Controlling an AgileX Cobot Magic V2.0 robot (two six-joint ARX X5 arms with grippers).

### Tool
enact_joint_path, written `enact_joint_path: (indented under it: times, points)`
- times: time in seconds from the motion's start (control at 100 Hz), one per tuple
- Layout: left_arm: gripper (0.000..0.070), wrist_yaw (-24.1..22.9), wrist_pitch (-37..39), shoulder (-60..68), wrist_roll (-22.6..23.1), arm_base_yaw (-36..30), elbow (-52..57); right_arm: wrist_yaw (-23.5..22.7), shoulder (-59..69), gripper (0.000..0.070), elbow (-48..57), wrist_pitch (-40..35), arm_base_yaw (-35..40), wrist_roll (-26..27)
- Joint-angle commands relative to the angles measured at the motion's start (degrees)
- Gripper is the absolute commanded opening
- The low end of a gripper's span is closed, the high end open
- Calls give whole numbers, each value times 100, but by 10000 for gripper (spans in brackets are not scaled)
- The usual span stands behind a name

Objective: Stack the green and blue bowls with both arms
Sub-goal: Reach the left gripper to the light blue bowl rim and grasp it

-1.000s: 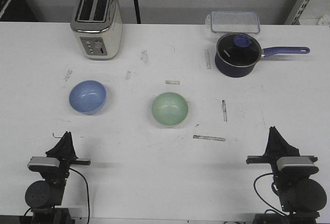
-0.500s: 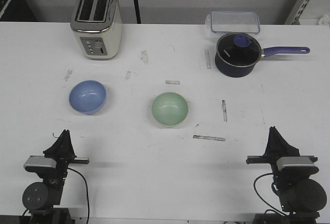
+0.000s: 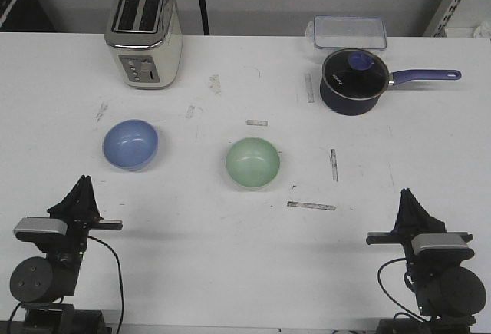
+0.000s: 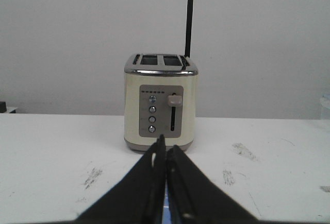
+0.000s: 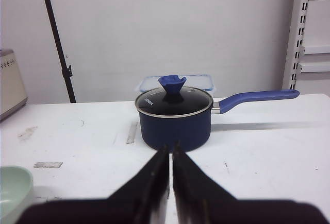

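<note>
The light blue bowl (image 3: 130,144) sits on the white table (image 3: 230,242) at the left, and the pale green bowl (image 3: 252,163) sits near the middle; both are upright and apart. My left gripper (image 3: 82,182) is near the front left, short of the blue bowl and a little to its left, shut and empty. In the left wrist view its fingers (image 4: 166,144) are pressed together, with a sliver of blue between them low down. My right gripper (image 3: 406,193) is at the front right, shut and empty (image 5: 170,149). The green bowl's rim (image 5: 13,185) shows at the right wrist view's edge.
A cream toaster (image 3: 143,34) stands at the back left (image 4: 161,100). A dark lidded saucepan (image 3: 351,81) with a purple handle stands at the back right (image 5: 175,118), with a clear plastic box (image 3: 349,31) behind it. Tape marks and scuffs dot the table.
My left arm has moved straight up. The right arm and both bowls have not moved.
</note>
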Motion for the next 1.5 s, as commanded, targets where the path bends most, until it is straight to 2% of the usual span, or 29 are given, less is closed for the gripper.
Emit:
enact_joint_path:
  times: [0.0, 0.31, 0.7, 1.02, 1.11, 1.31, 1.41, 1.49]
  points:
    - [1, 0, -160, 352, 31, 11, 343, 0, -9, 3, 26, 48, 9, 52]
    - [1, 4, -474, 2175, 11, 11, 1672, 0, -9, 3, 26, 48, 9, 52]
    - [2, 2, -2573, 4457, -216, 94, 3880, 0, -9, 3, 26, 48, 9, 52]
    - [2, 24, -4942, 6048, -1486, 435, 5731, 0, -9, 3, 26, 48, 9, 52]
    - [2, 269, -5327, 6384, -1648, 638, 6008, 0, -9, 3, 26, 48, 9, 52]
    - [3, 1410, -5340, 6760, -1674, 1180, 6059, 0, -9, 3, 26, 48, 9, 52]
    - [25, 1475, -5346, 6896, -1692, 1403, 6059, 0, -9, 3, 26, 48, 9, 52]
    - [106, 1473, -5337, 7003, -1692, 1545, 6059, 0, -9, 3, 26, 48, 9, 52]
